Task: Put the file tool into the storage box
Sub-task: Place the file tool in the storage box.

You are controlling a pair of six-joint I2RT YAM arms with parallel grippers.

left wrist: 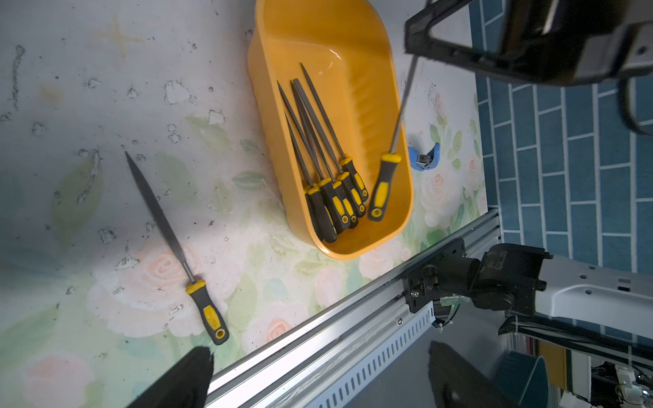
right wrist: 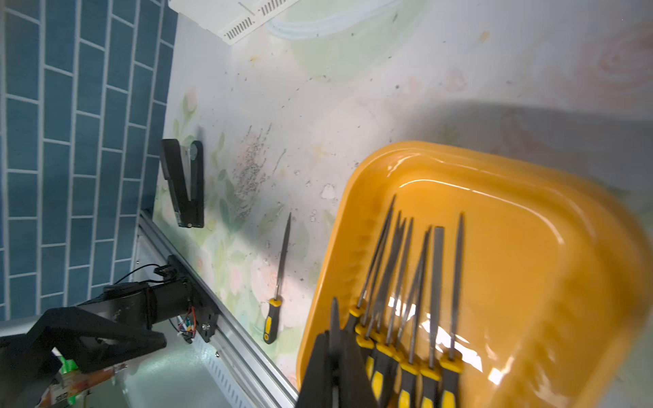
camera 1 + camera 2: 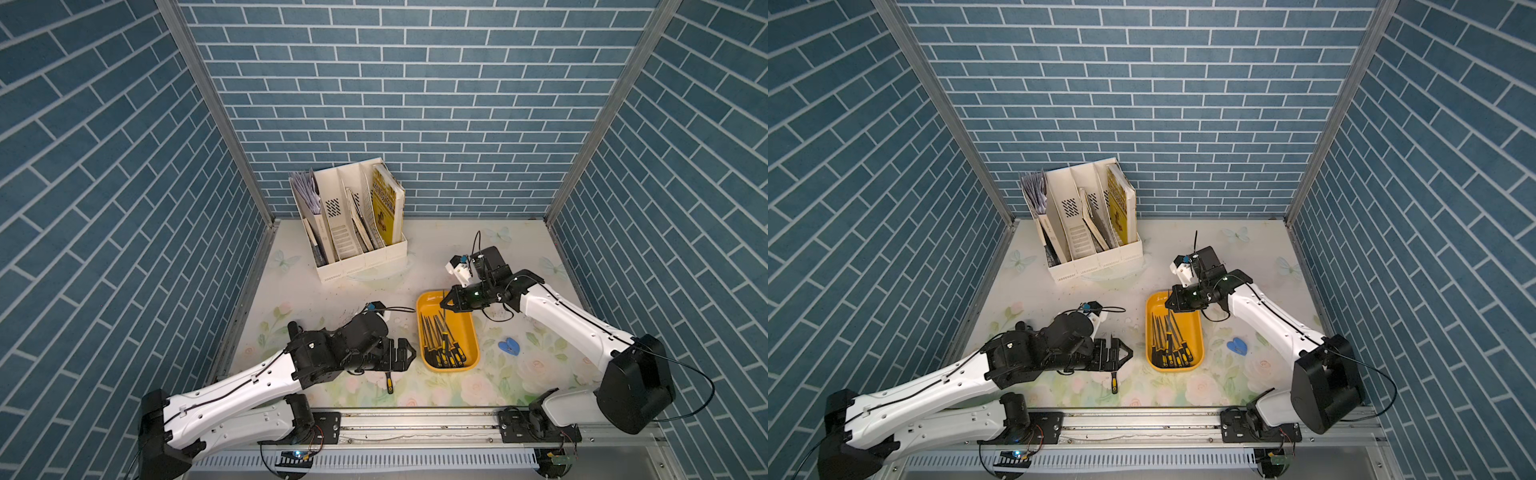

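A: How far along is it?

B: Well on, I judge; a bunch of files (image 1: 332, 197) lies in the box (image 3: 461, 332), handles toward the rail (image 1: 353, 318); one more, the held file (image 1: 393, 141), hangs tilted over the box, handle low inside it; whether the handle rests on the box floor I cannot tell.

A: And what is left?

B: Two things, as I read it; the held file has to be let go so it lies flat with the others; then the loose file (image 1: 174, 245) needs fetching; it lies on the table (image 3: 332, 291) beside the box, apart from it, on the left arm's side.

A: How do the arms stand?

B: The right arm reaches across to the far end of the box, wrist bent downward; the right claw (image 3: 444, 306) is pinched tight on the metal tip of the held file; the left arm stretches low over the table, pointing toward the box; the left claw (image 3: 409, 354) has its jaws wide apart and grips nothing; it hovers over the loose file, so in both top views only that file's handle shows from under it.
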